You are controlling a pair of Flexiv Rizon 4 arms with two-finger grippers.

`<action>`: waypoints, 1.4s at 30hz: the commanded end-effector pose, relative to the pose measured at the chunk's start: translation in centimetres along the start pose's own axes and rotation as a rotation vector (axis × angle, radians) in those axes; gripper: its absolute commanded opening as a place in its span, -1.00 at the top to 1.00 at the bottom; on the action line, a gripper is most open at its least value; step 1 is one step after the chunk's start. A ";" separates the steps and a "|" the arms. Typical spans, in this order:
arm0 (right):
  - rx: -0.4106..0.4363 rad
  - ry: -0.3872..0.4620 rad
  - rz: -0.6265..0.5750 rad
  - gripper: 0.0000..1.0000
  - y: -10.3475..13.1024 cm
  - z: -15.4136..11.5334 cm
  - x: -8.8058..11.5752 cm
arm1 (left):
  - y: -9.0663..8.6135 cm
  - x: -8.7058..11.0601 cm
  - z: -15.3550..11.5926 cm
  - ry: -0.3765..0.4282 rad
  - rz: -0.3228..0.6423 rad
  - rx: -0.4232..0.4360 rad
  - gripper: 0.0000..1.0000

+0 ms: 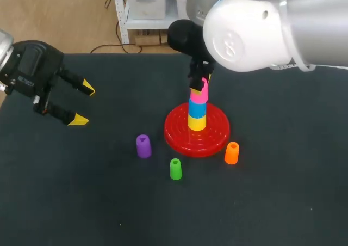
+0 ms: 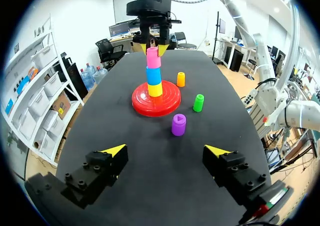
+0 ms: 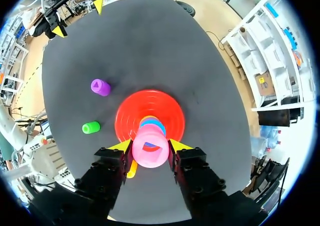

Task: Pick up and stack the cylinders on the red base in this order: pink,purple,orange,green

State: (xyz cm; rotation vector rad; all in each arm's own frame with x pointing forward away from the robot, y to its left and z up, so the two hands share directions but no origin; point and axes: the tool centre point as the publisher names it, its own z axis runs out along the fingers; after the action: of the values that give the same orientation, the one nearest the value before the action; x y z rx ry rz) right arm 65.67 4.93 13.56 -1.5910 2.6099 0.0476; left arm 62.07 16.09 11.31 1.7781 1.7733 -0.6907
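Note:
The red base [image 1: 212, 137] stands mid-table with a yellow cylinder [image 1: 197, 122] and a blue cylinder [image 1: 197, 109] stacked on its post. The pink cylinder [image 1: 199, 95] sits on top of the blue one, and my right gripper [image 1: 199, 85] is shut on it from above. In the right wrist view, both yellow-tipped fingers press the sides of the pink cylinder [image 3: 150, 146]. The purple cylinder [image 1: 143, 146], green cylinder [image 1: 175, 169] and orange cylinder [image 1: 232, 153] stand on the table in front of the base. My left gripper [image 1: 83, 103] hangs open at the left, holding nothing.
The black table [image 1: 81, 202] has bare room at the left, front and right of the base. In the left wrist view, the purple cylinder [image 2: 178, 124] is nearest ahead of the left gripper [image 2: 167, 151], with the green cylinder [image 2: 198, 103] just beyond.

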 end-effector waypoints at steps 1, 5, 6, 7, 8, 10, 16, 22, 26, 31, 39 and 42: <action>-0.008 0.002 0.003 1.00 -0.6 0.2 -0.1 | 0.0 0.1 0.0 -0.001 0.001 -0.001 -1.00; -0.008 -0.003 0.008 1.00 -1.0 0.2 -0.2 | 0.0 0.1 0.0 -0.001 0.001 -0.001 -1.00; -0.008 -0.004 0.008 1.00 -1.0 0.2 -0.3 | 0.0 0.1 0.0 -0.001 0.001 -0.001 -1.00; -0.009 -0.004 0.006 1.00 -1.0 0.3 -0.4 | 0.0 0.1 0.0 -0.001 0.001 -0.001 -1.00; -0.011 -0.003 0.004 1.00 -1.1 0.4 -0.4 | 0.0 0.1 0.0 -0.001 0.001 -0.001 -1.00; -0.015 -0.002 -0.004 1.00 -0.9 0.4 -0.5 | 0.0 0.1 0.0 -0.001 0.001 -0.001 -1.00; -0.020 0.003 -0.017 1.00 -0.5 0.7 -0.3 | 0.0 0.1 0.0 -0.001 0.001 -0.001 -1.00; -0.020 0.011 -0.017 1.00 -0.5 0.8 -0.1 | 0.0 0.1 0.0 -0.001 0.001 -0.001 -1.00; -0.014 0.017 -0.023 1.00 -0.3 0.9 0.0 | 0.0 0.1 0.0 -0.001 0.001 -0.001 -1.00; -0.012 0.013 -0.030 1.00 0.0 0.7 -0.1 | 0.0 0.1 0.0 -0.001 0.001 -0.001 -1.00; -0.015 0.023 -0.033 1.00 0.0 1.0 -0.1 | 0.0 0.1 0.0 -0.001 0.001 -0.001 -1.00; -0.023 0.029 -0.031 1.00 -0.1 1.4 -0.1 | 0.0 0.1 0.0 -0.001 0.001 -0.001 -1.00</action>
State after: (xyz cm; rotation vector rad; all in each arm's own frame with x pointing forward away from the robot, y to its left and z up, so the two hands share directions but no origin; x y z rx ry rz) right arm 65.67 5.00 12.64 -1.6489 2.6108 0.0467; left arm 62.06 16.09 11.31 1.7781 1.7733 -0.6907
